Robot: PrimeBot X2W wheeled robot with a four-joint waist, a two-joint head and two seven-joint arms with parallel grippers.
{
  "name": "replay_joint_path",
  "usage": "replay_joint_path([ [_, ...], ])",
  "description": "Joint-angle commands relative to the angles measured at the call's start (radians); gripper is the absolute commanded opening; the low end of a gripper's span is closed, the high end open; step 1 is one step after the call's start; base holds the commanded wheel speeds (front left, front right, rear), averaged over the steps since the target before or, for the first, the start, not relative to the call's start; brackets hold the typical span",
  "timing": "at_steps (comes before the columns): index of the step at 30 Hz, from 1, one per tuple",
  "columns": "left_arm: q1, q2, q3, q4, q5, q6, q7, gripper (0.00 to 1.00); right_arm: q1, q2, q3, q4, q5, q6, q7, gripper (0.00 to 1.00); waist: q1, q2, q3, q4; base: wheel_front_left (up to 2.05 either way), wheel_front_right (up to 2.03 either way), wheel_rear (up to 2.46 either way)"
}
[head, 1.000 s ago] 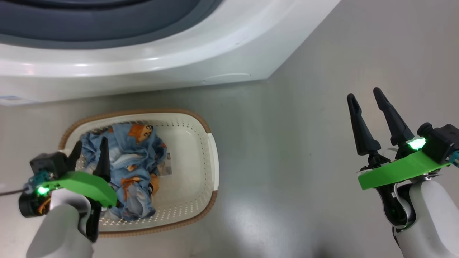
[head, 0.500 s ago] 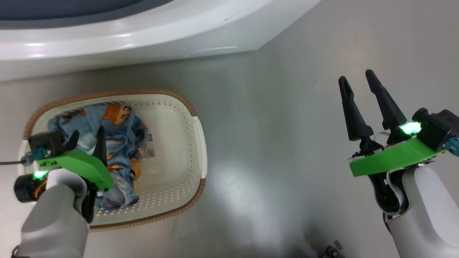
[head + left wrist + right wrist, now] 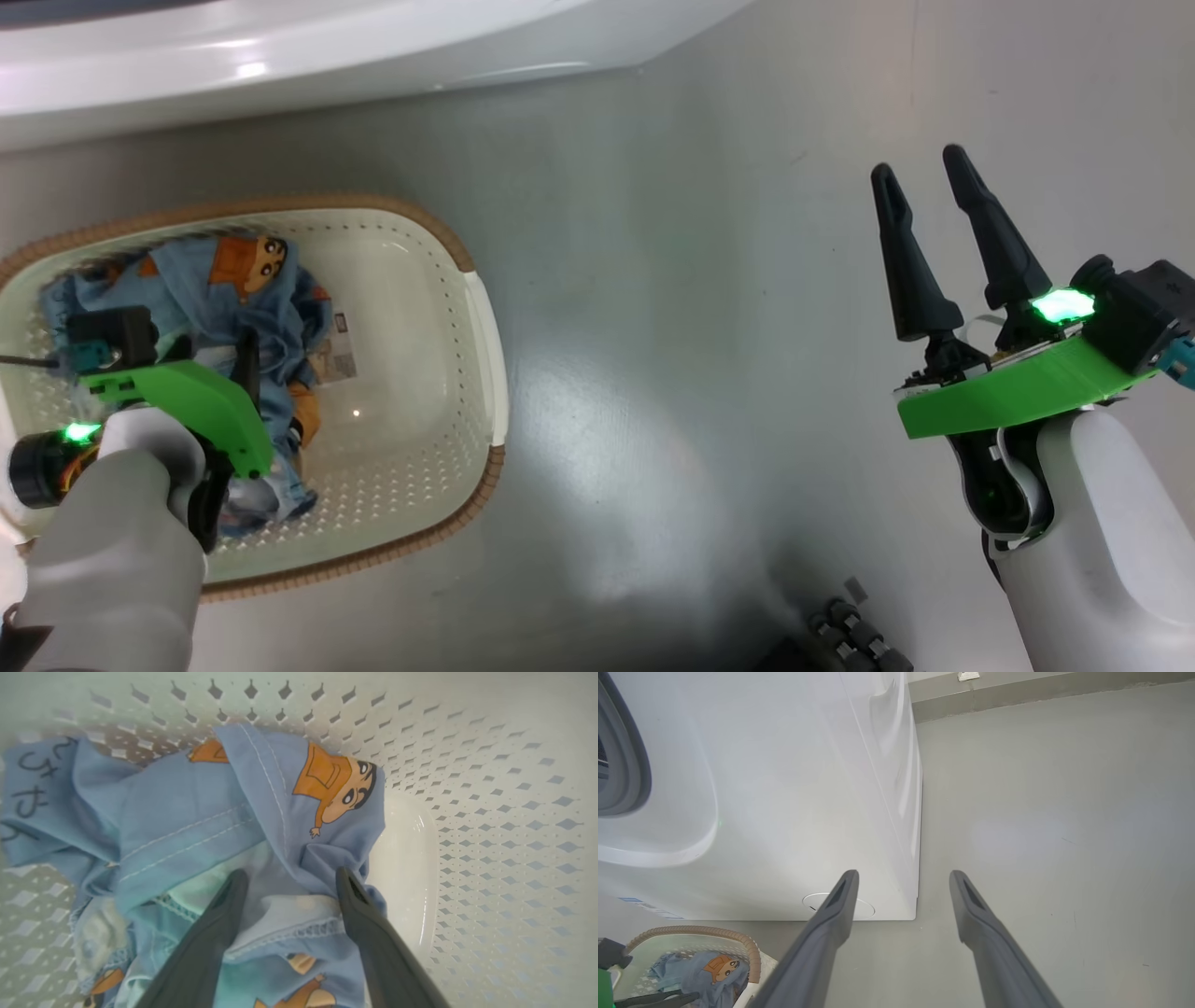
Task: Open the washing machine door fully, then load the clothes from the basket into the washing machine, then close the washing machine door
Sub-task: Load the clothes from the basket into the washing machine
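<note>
The cream basket (image 3: 486, 308) stands on the floor in front of the white washing machine (image 3: 280, 65). In it lie the clothes (image 3: 224, 280), light blue with orange cartoon prints. My left gripper (image 3: 217, 355) is down inside the basket. In the left wrist view it (image 3: 289, 877) is open, its fingers astride a fold of the clothes (image 3: 187, 826) and pressing into them. My right gripper (image 3: 918, 166) hangs open over bare floor to the right, with nothing between its fingers. The washing machine door is out of view.
The right wrist view shows my right gripper (image 3: 903, 875), the machine's front corner (image 3: 910, 835), the grey gasket (image 3: 630, 774) at far left, the basket (image 3: 691, 933) low left, and a wall skirting (image 3: 1017, 695). Dark robot parts (image 3: 840, 639) show at the head view's bottom.
The head camera has tilted, sliding machine and basket up and left in the picture. My left gripper has sunk lower into the basket onto the clothes. Both grippers stay open.
</note>
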Motion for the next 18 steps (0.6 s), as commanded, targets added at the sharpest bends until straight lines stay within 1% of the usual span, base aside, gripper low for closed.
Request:
replay_joint_path([
  [1, 0.01, 0.035, 0.011, 0.003, -0.009, -0.003, 0.004, 1.0, 0.026, 0.004, 0.012, -0.023, -0.007, 0.002, -0.005, 1.0, 0.0, 0.0, 0.015, -0.01, 0.0, 0.0, 0.0],
  [4, -0.002, 0.038, -0.001, 0.016, -0.01, -0.003, 0.038, 1.0, 0.025, 0.007, 0.012, -0.027, -0.008, 0.002, -0.005, 1.0, 0.0, 0.0, 0.026, -0.015, 0.0, 0.0, 0.0],
  [10, -0.008, 0.045, -0.025, 0.035, -0.012, -0.003, 0.157, 1.0, 0.029, 0.013, 0.013, -0.032, -0.013, 0.002, -0.005, 1.0, 0.0, 0.0, 0.04, -0.023, 0.0, 0.0, 0.0],
  [14, -0.004, 0.056, -0.037, 0.04, -0.009, 0.012, 0.222, 1.0, 0.03, 0.015, 0.018, -0.032, -0.013, 0.002, -0.005, 1.0, 0.0, 0.0, 0.043, -0.028, 0.0, 0.0, 0.0],
  [18, -0.003, 0.063, -0.037, 0.042, -0.016, 0.023, 0.245, 1.0, 0.034, 0.013, 0.017, -0.034, -0.014, 0.002, -0.005, 1.0, 0.0, 0.0, 0.048, -0.031, 0.0, 0.0, 0.0],
])
